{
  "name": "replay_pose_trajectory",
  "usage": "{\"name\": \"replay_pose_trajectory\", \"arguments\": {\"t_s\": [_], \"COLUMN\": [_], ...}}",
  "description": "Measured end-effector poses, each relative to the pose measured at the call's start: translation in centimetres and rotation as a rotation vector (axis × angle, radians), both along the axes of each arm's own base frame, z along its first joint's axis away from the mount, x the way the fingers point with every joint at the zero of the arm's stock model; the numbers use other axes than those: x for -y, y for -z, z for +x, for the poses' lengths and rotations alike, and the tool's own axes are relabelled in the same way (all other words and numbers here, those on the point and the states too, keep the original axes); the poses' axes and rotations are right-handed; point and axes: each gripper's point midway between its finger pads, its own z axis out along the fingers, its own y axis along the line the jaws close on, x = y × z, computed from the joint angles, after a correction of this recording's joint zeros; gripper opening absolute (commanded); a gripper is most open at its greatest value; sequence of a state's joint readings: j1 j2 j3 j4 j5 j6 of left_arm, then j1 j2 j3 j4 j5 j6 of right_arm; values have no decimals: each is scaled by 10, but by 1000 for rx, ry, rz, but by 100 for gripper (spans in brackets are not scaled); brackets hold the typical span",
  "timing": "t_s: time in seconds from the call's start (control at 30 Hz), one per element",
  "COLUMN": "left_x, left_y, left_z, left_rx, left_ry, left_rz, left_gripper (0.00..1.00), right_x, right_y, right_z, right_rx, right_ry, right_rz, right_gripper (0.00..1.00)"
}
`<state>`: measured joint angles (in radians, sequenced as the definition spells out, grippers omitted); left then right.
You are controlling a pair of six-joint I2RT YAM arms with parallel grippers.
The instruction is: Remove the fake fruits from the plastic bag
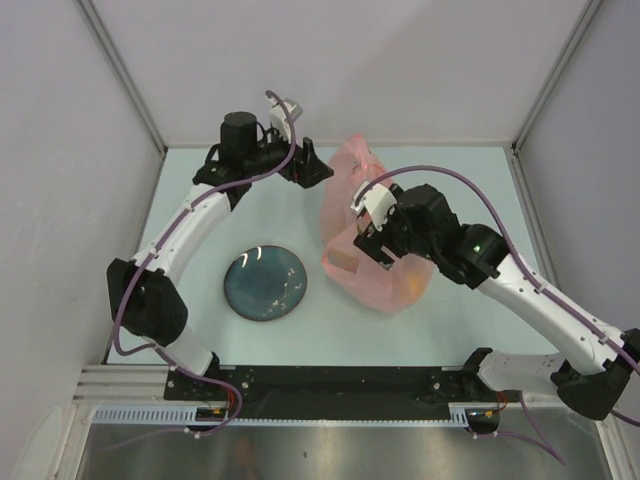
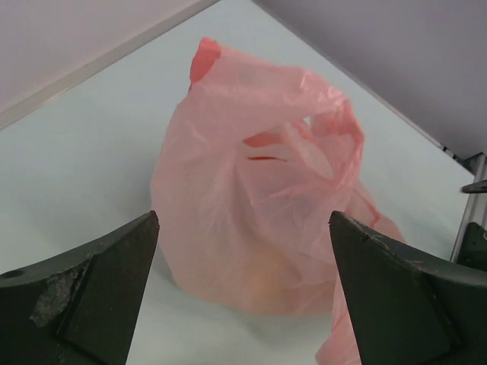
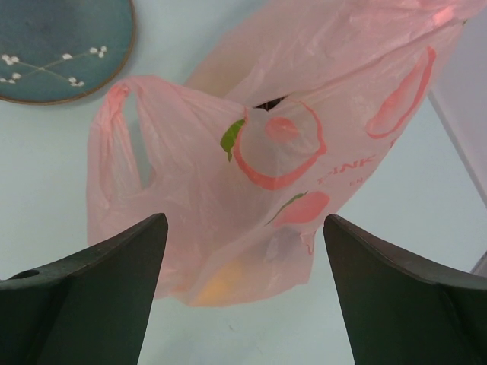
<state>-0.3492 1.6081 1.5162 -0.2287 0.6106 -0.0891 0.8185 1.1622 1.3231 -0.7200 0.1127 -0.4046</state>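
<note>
- The pink plastic bag (image 1: pixel 345 190) lies crumpled to the right of the blue plate (image 1: pixel 265 283)
- The right gripper (image 3: pixel 245 217) hangs just above it, jaws spread, holding nothing
- The left gripper (image 2: pixel 243 213) gapes beside its far end
- A yellowish blur (image 3: pixel 221 285) shows inside, perhaps one of the fake fruits

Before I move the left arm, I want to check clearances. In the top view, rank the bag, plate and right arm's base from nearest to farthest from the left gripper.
1. The bag, immediately right of the left gripper.
2. The plate, nearer the arms' bases, left of the bag.
3. The right arm's base, at the near edge, far right.
</note>
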Motion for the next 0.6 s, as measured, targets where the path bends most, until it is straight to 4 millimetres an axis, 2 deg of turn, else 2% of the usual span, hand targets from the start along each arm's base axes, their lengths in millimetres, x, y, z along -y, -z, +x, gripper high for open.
{"name": "replay_pose_trajectory", "arguments": {"t_s": [0.1, 0.13, 0.3, 0.37, 0.5, 0.6], "left_x": [11, 13, 28, 29, 31, 39], "left_y": [-9, -13, -35, -37, -28, -30], "left_z": [2, 5, 16, 10, -13, -18], "left_rx": [8, 20, 43, 23, -72, -100], "left_ry": [48, 56, 64, 63, 64, 75], "left_rz": [-36, -39, -68, -92, -152, -178], "left_gripper": [100, 96, 90, 89, 90, 89], "right_x": [8, 12, 52, 67, 95, 112], "right_y": [13, 15, 20, 21, 21, 23], "right_z": [7, 10, 35, 40, 50, 57], "right_rx": [-22, -29, -81, -99, -138, -164], "right_ry": [35, 54, 228, 285, 387, 460], "right_rz": [-26, -26, 24, 45, 108, 147], "right_gripper": [89, 89, 89, 89, 89, 88]}}
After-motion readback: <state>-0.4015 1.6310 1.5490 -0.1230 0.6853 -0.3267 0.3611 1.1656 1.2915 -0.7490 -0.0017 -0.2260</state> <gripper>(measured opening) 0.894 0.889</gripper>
